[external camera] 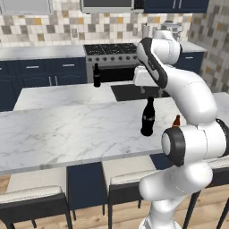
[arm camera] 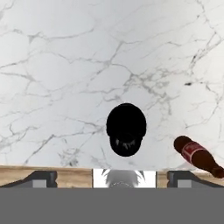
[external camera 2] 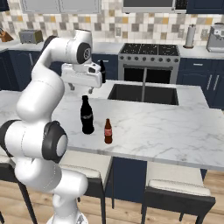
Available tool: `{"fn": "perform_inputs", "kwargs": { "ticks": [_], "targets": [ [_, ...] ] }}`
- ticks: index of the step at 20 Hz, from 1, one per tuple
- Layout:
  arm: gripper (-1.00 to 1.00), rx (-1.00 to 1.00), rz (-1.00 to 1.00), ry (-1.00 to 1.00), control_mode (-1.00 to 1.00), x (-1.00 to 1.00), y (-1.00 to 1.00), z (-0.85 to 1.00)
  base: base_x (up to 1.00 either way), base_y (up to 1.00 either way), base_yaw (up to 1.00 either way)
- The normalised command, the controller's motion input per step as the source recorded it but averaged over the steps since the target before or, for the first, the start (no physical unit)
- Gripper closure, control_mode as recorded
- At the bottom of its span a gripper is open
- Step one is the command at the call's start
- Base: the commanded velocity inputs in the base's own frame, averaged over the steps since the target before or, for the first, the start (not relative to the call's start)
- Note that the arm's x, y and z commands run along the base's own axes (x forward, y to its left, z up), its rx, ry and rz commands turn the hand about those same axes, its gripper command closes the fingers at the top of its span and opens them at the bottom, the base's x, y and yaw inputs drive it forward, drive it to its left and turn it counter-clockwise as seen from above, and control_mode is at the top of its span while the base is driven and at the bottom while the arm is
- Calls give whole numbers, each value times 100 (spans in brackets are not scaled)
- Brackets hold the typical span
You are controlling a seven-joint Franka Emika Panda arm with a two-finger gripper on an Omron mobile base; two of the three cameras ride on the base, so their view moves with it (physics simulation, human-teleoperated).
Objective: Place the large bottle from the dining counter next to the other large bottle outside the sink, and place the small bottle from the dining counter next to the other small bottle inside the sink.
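The tool (arm camera: 112, 177) hangs wide open above the large bottle (arm camera: 126, 129); the small bottle (arm camera: 197, 156) stands at its four o'clock on the worktop (arm camera: 65, 78).

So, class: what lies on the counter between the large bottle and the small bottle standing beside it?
Nothing: in the right base view, bare white marble of the dining counter separates the large bottle from the small bottle; they stand apart.

Large bottle (external camera 2: 87, 114) stands upright on the dining counter (external camera 2: 166, 131), small bottle (external camera 2: 108, 131) just beside; other large bottle (external camera: 96, 75) left of the sink (external camera 2: 144, 94).
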Motion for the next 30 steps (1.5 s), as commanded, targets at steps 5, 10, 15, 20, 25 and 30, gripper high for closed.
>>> {"fn": "perform_inputs", "kwargs": {
  "ticks": [5, 10, 15, 20, 25, 30],
  "targets": [
    [-100, -4, 0, 7, -100, 29, -13, 0, 0, 0, 0],
    [-100, 2, 0, 0, -100, 25, -4, 0, 0, 0, 0],
    [-100, 1, 0, 0, -100, -4, 0, 0, 0, 0, 0],
    [-100, 0, 0, 0, -100, -3, 0, -15, 0, 0, 0],
    [-100, 0, 0, 0, -100, -5, 0, -23, 0, 0, 0],
    [-100, 0, 0, -1, -100, 0, 0, -16, 0, 0, 0]
  ]
}}
